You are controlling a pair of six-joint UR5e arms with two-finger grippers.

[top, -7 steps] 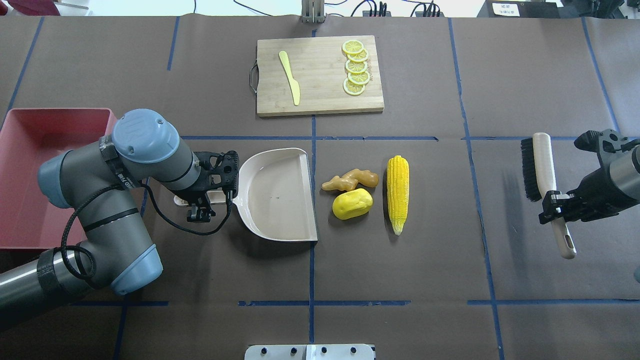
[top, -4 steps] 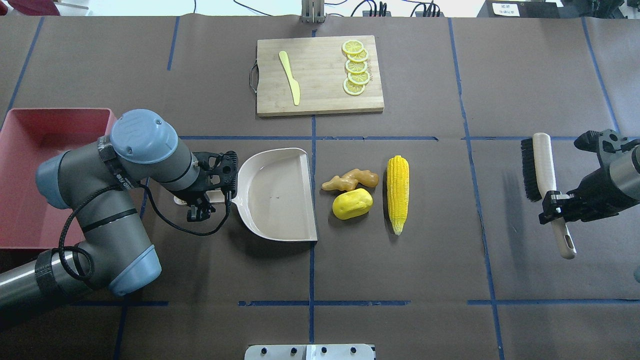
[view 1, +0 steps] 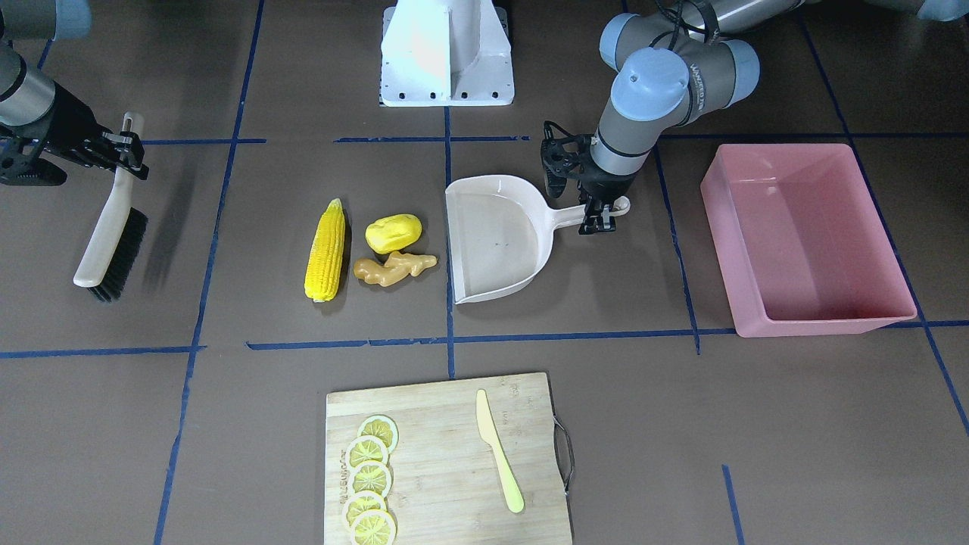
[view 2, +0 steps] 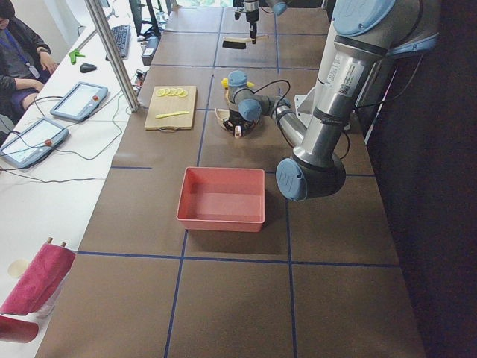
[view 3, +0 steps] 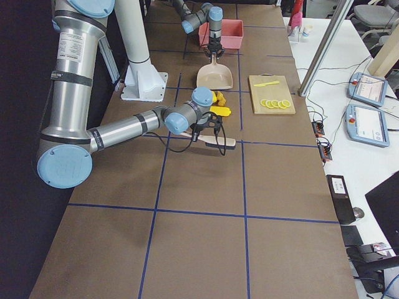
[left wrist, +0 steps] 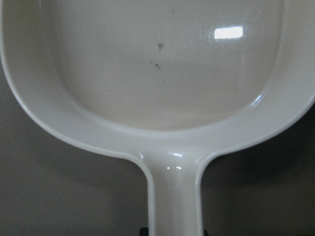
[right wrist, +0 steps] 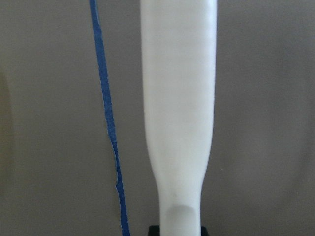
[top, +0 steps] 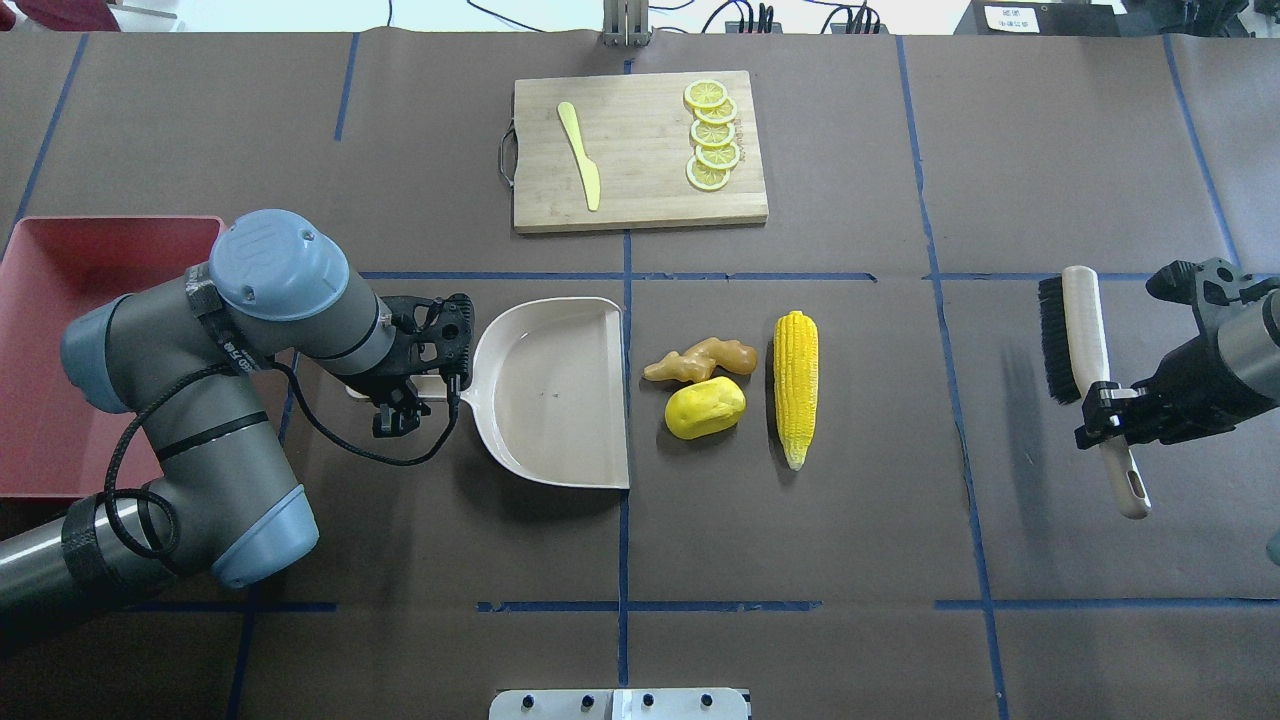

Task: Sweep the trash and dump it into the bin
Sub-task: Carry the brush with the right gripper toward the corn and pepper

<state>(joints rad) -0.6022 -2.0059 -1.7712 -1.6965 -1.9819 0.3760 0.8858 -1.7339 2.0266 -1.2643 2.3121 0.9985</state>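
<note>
The left end effector (top: 402, 392) clasps the dustpan (top: 545, 395) handle, the right end effector (top: 1105, 410) the brush (top: 1085, 330). Corn cob (top: 795, 385), potato (top: 705, 408) and ginger root (top: 700, 360) lie on the worktop (top: 800, 530) beside the dustpan's mouth, well apart from the bin (top: 60, 270).

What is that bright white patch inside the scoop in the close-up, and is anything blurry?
Left wrist view: the patch is lamp glare on the glossy dustpan. Right wrist view: the brush handle looks soft, likely too close to focus.
</note>
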